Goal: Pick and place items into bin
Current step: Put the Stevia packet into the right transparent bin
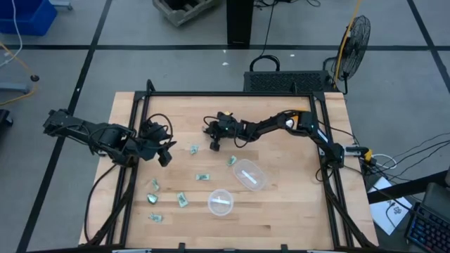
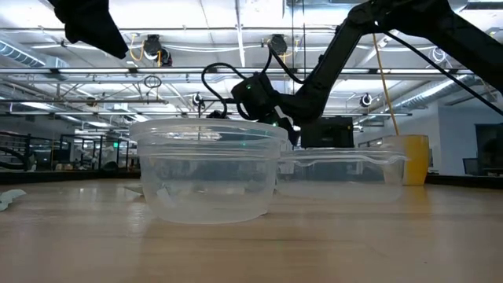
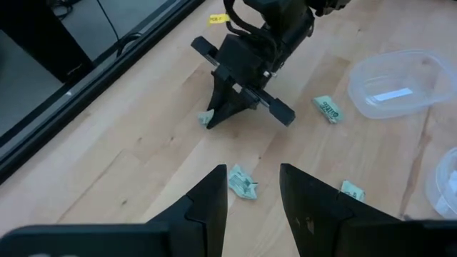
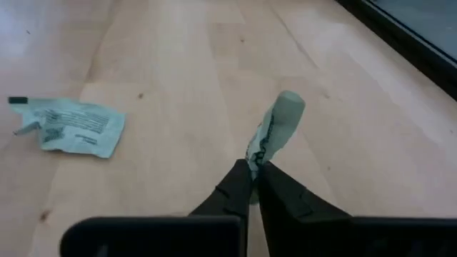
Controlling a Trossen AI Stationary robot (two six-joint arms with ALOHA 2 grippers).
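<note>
Several tiny green-and-white wrapped items lie on the wooden table, among them one (image 1: 194, 149) between the two grippers, one (image 1: 231, 161) near the oval tub and one (image 1: 181, 199) toward the front. My right gripper (image 1: 214, 145) is down at the table's middle, shut on the lower end of one wrapped piece (image 4: 275, 128), which stands up from its fingertips. Another piece (image 4: 71, 127) lies flat beside it. My left gripper (image 1: 167, 153) hovers at the left, open, and a loose piece (image 3: 243, 182) shows on the table between its fingers (image 3: 214, 196).
A clear oval tub (image 1: 247, 174) and a clear round cup (image 1: 220, 202) stand at the front middle. In the low view an orange cup (image 2: 415, 159) stands behind them. A black frame (image 1: 211, 95) borders the table.
</note>
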